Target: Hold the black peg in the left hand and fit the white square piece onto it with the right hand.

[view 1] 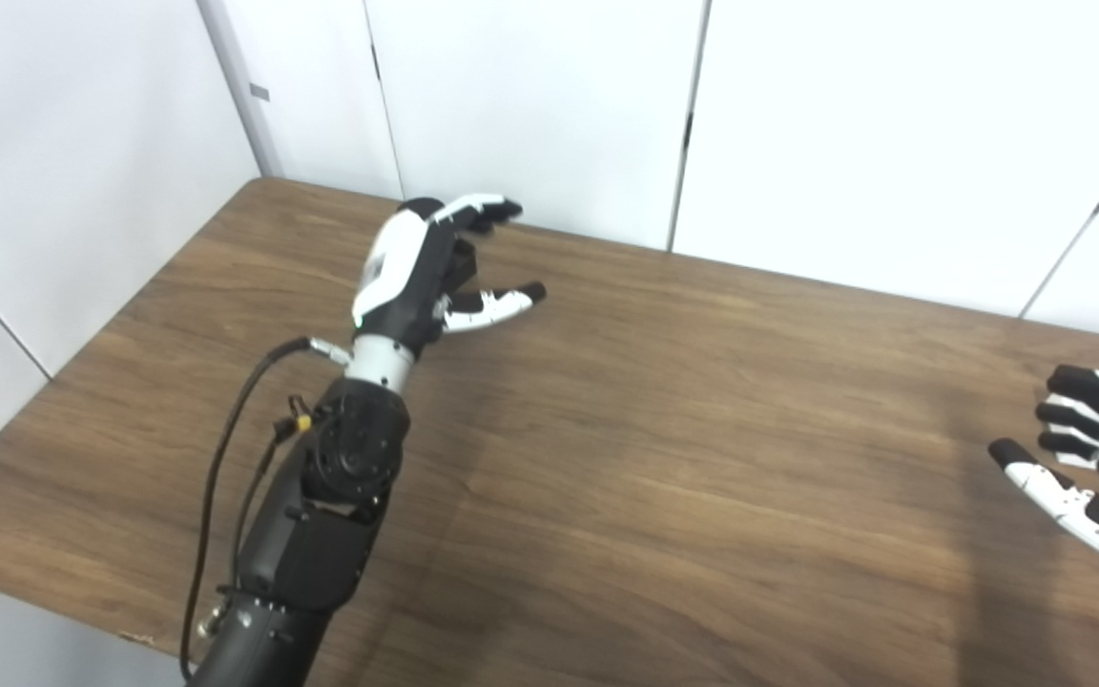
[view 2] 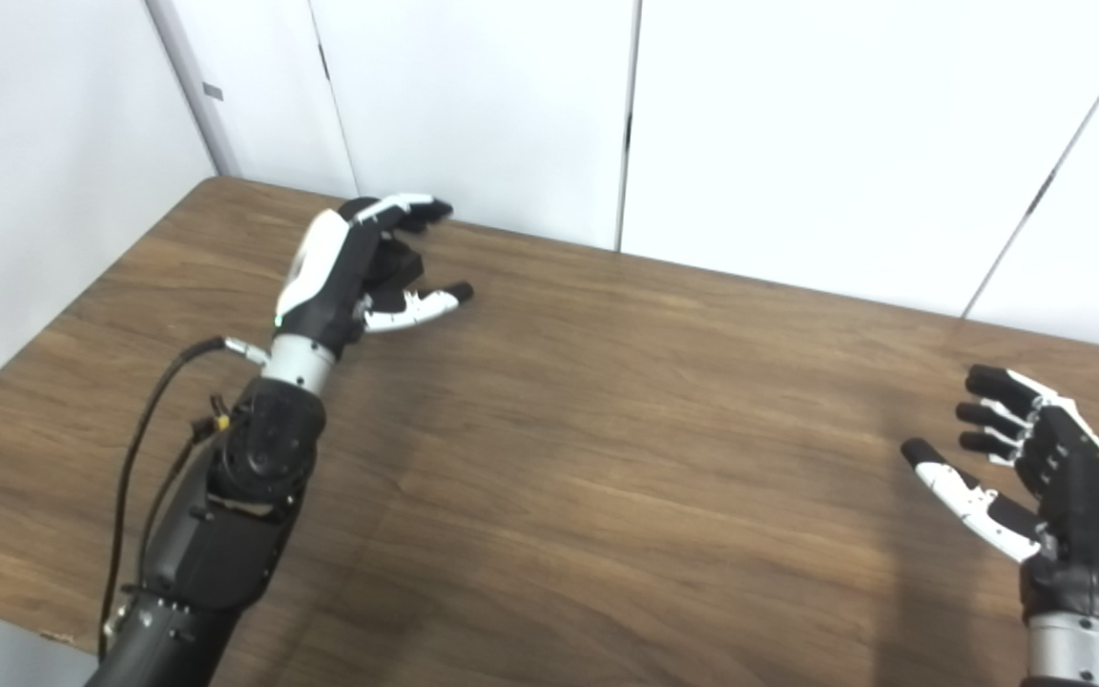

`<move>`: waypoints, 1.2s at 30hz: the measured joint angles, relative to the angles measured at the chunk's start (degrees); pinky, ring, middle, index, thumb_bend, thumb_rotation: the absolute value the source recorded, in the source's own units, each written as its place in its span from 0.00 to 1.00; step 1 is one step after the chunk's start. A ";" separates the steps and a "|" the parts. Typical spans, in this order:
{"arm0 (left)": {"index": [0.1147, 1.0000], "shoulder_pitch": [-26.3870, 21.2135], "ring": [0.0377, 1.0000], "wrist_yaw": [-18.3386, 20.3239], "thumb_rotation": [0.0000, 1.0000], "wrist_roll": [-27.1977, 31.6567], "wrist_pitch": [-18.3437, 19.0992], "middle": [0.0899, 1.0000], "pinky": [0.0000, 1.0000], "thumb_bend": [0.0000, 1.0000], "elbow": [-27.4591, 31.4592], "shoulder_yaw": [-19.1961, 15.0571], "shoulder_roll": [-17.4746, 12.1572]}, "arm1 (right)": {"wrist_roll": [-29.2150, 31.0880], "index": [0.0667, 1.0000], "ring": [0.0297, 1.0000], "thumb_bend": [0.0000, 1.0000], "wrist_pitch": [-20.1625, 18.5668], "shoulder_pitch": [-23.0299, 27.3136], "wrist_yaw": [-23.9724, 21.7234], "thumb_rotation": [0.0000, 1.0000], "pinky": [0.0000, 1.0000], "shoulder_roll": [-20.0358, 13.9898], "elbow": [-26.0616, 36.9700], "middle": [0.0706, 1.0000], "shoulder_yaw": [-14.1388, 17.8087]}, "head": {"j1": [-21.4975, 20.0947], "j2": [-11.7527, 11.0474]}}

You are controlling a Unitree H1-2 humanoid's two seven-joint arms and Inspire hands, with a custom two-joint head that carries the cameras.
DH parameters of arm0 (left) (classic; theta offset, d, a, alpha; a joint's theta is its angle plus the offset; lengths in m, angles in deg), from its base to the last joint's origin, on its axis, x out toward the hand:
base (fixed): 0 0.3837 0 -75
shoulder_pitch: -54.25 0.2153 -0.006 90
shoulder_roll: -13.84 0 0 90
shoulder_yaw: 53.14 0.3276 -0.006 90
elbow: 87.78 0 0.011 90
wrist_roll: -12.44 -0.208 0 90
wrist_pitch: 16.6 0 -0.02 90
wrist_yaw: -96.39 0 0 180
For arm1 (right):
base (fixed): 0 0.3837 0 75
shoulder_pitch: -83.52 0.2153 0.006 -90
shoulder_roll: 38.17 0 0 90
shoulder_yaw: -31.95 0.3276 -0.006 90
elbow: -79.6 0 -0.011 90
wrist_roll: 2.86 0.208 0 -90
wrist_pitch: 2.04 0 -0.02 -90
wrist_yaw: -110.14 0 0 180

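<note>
Our left hand and right hand hover spread and empty over the surface; the peg is partly visible behind the left hand, but no piece is visible, so we must still find it.

Brown wood-grain table, corner against white wall panels.

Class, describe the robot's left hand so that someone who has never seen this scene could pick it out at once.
Start at the brown wood-grain table in front of the white wall panels. Over its far left part, a dark arm with a looping black cable ends in the black-and-white left hand, open and empty. The right hand, also open, sits at the near right edge and shows no cable.
</note>
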 measured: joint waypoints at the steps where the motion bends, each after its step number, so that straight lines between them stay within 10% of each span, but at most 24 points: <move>1: 0.72 -0.51 0.80 -0.10 0.15 -0.59 0.19 0.79 0.67 0.71 -0.01 -0.25 -0.29 | 0.00 0.69 0.68 0.48 0.00 -0.02 0.00 0.00 0.61 0.00 0.00 0.73 -0.01 | -0.09 0.09; 36: 0.82 -9.10 0.98 -6.27 0.43 -12.96 9.62 0.95 0.89 0.91 -14.99 1.37 -9.65 | -0.06 0.69 0.68 0.47 -0.21 -0.22 -0.14 0.00 0.61 0.31 0.23 0.73 -0.30 | -0.35 -0.35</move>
